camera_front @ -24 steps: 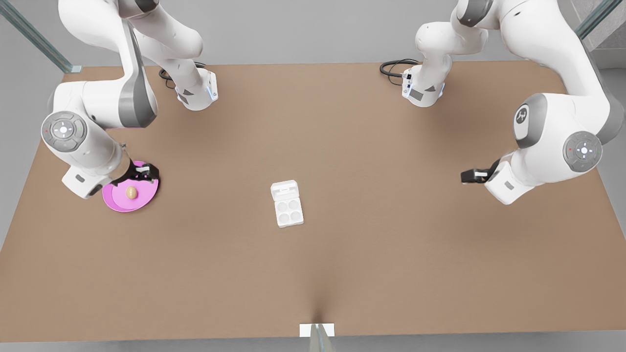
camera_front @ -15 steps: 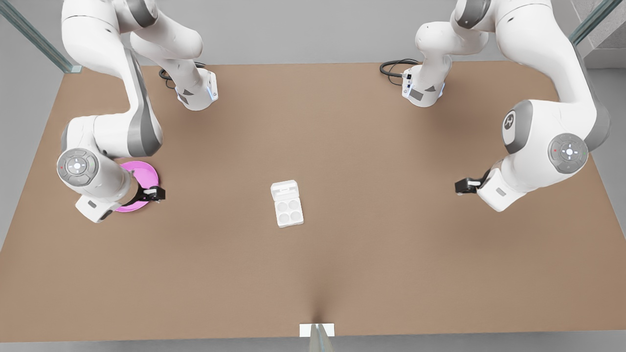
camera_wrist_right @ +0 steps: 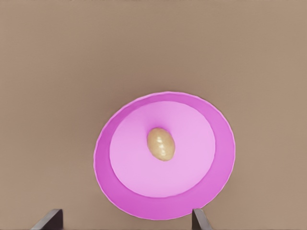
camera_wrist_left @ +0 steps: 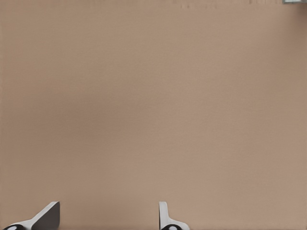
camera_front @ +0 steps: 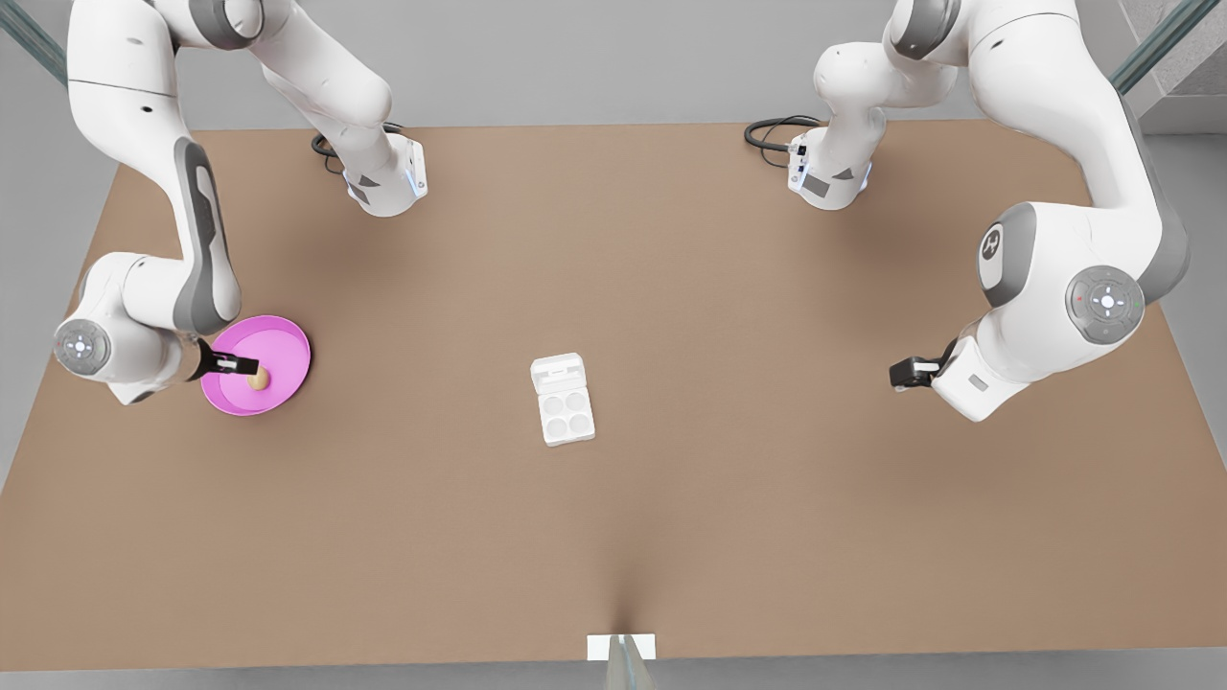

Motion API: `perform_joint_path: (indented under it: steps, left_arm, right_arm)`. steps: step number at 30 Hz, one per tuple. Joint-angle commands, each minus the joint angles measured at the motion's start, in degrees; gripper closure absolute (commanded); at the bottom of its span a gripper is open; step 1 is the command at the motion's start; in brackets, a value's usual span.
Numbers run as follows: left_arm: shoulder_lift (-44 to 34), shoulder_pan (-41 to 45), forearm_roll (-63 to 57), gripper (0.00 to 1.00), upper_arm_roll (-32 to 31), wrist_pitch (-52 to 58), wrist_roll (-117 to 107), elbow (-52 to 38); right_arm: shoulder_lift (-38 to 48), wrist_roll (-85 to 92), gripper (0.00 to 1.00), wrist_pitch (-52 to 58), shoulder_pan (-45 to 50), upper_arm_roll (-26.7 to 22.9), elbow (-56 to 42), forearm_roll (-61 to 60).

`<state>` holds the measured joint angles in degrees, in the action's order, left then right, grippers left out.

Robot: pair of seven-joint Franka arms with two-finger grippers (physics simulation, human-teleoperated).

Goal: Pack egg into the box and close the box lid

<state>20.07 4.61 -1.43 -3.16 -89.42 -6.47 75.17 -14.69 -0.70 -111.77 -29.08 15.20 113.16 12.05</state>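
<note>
Front view: egg (camera_front: 257,379) lies on the pink plate (camera_front: 288,347), far over at that view's left, well apart from the box (camera_front: 566,410) mid-table. Box sits w/ its four cups empty and the box lid (camera_front: 558,371) swung back flat on the far side, so it's open.

My right gripper (camera_front: 244,365) hangs over the plate, just above the egg, reaching in from the plate's left edge. In the right wrist view the egg (camera_wrist_right: 161,143) rests near the plate's middle, long axis slightly tilted, and my two fingertips (camera_wrist_right: 48,218) stand wide apart w/ the plate (camera_wrist_right: 211,129) between them. Nothing gripped, egg not touched as far as I can tell.

My left gripper (camera_front: 906,373) waits at the front view's right, well away from the box, above bare table (camera_front: 729,268). In the left wrist view its fingertips (camera_wrist_left: 48,214) are spread, nothing between them but tabletop (camera_wrist_left: 153,105).

Arm bases stand at the far edge, each w/ a black cable (camera_front: 772,129) beside it.
</note>
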Motion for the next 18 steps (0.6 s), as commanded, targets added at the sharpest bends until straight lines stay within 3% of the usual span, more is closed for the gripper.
perform_joint_path:
  steps: [1,4,5,6,9,11,12,13,14,18]
  left_arm:
    - [-0.1,0.0,-0.1,0.0,0.0,-0.1,-0.9,0.0]
    - [0.0,0.0,-0.1,0.0,0.0,-0.2,-0.9,0.0]
    - [0.6,0.0,-0.1,0.0,0.0,-0.1,-1.3,0.0]
    - [-0.2,-2.8,0.0,0.0,0.4,0.8,-0.7,0.0]
    - [-5.8,-14.9,0.6,0.0,0.1,12.8,12.7,0.1]
    - [-6.0,-16.4,0.2,0.0,0.4,12.4,13.0,-0.7]
    - [-5.7,-18.5,0.0,0.0,0.5,11.8,13.0,-3.1]
    - [-6.1,-21.7,-0.6,0.0,0.0,12.3,13.1,-2.7]
    - [-6.0,-21.6,-0.9,0.0,0.1,11.6,13.1,-3.4]
    - [-5.8,-21.4,-1.0,0.0,-0.2,11.6,12.9,-3.4]
  right_arm:
    - [-0.4,9.5,0.0,-6.3,-1.2,0.1,0.2,0.3]
    - [-1.8,13.0,0.0,-13.3,-2.9,0.3,4.1,2.7]
    - [-1.1,12.9,0.0,-18.3,-9.5,6.9,8.4,5.3]
    - [-1.3,12.7,0.0,-20.6,-13.4,10.2,10.2,8.6]
    - [-1.7,13.2,0.0,-25.3,-15.0,10.2,12.4,9.1]
    - [-3.2,14.3,0.0,-26.6,-16.7,10.2,12.4,12.5]
    - [-3.9,22.6,0.0,-28.7,-20.4,12.4,12.4,15.3]
    - [-4.0,22.1,0.0,-27.5,-28.3,21.5,12.4,15.4]
    - [-6.0,22.1,0.0,-26.9,-30.1,23.2,12.3,15.5]
    - [-8.1,26.4,0.0,-28.3,-30.2,23.3,12.2,15.9]
